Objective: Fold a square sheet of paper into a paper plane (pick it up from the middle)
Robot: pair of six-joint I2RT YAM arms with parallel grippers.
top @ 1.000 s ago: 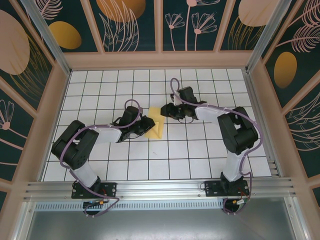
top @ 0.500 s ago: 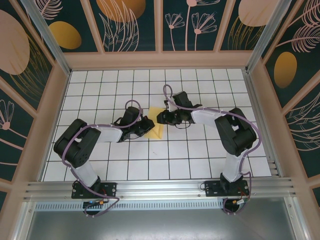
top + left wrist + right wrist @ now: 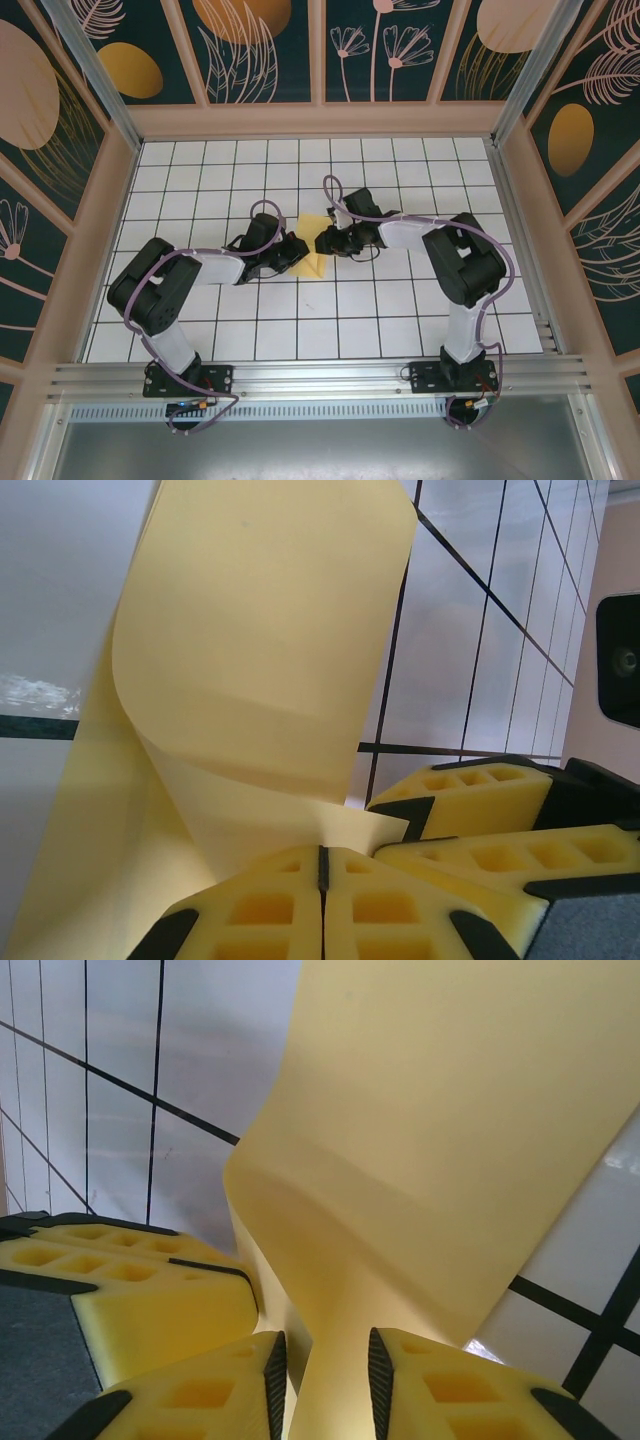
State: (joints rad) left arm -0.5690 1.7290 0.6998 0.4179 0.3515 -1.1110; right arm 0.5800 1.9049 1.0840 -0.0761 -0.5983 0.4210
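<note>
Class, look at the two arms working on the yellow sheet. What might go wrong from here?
The left gripper pinches the square sheet of paper at one edge while the rest curls loosely; a pull may tear it or slip it free. The right gripper has its fingers apart around a bowed part; closing there may press a stray crease. The grippers sit close and may bump.

Right hand (image 3: 321, 240) slid left, jaws narrowing — sheet (image 3: 314, 264) bunched tighter

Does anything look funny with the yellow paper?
Yes. The square sheet of paper is curled up off the table instead of flat, pinched in the left gripper and passing between the fingers of the right gripper.
</note>
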